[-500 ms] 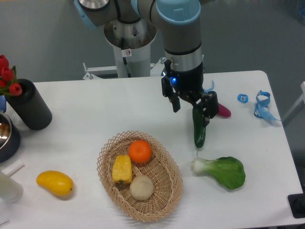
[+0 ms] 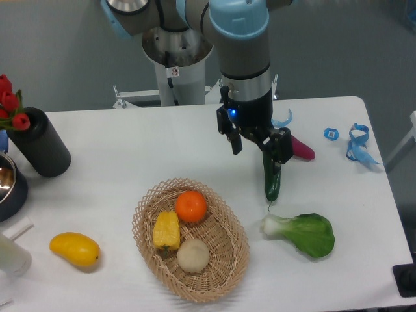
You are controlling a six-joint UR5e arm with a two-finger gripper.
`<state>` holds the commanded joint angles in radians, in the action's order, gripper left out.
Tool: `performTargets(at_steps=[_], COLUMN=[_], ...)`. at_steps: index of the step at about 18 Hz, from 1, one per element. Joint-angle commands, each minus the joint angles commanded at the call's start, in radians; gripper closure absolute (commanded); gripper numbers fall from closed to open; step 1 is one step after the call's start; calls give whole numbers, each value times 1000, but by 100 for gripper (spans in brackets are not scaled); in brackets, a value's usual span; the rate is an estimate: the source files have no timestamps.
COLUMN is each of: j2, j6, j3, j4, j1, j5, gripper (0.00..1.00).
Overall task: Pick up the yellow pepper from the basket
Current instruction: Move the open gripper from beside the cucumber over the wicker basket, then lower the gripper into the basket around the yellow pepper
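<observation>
- The gripper [image 2: 258, 147] hangs in the upper middle of the frame, above the table [image 2: 130, 149] and right of the basket. Its two dark fingers stand apart with nothing between them, so it is released and empty.
- The pepper [image 2: 166, 229] lies in the basket [image 2: 224, 266], in the lower middle of the frame, on the basket's left side.
- Key relation: the pepper lies down and to the left of the gripper in the picture, well apart from it. The basket's near rim and the orange sit between the two along that line.
- The pepper's long axis runs roughly up and down the frame, tilted slightly, with its stem end seemingly toward the bottom. My judgement is that the fingers would close best across its narrow width, left to right.
- Neighbours crowd it: the orange [image 2: 191, 205] is just beside its upper right, and a pale round vegetable [image 2: 194, 255] touches or nearly touches its lower right. The left side looks freer.
- A cucumber [image 2: 272, 181] lies just below the gripper, and a bok choy [image 2: 303, 233] lies further down to the right; neither is on the way to the pepper.
- With one arm only, no choice of side arises.
</observation>
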<state>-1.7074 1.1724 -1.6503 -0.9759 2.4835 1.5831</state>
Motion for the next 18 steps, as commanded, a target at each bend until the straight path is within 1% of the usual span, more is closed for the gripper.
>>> performTargets(at_steps=[1, 4, 10, 12, 15, 16, 18], j2=[3, 2, -50, -81, -145, -167, -202], j6=[-49, -153, -403, -531, -738, -787, -839], j3=[-17, -36, -34, -25, 6, 18, 27], j4=[20, 22, 25, 38, 101, 111, 117], j1=[-2, -8, -90, -124, -166, -176, -196], j5=[-3, -3, -6, -6, -6, -6, -6], gripper=[0, 0, 0, 0, 0, 0, 0])
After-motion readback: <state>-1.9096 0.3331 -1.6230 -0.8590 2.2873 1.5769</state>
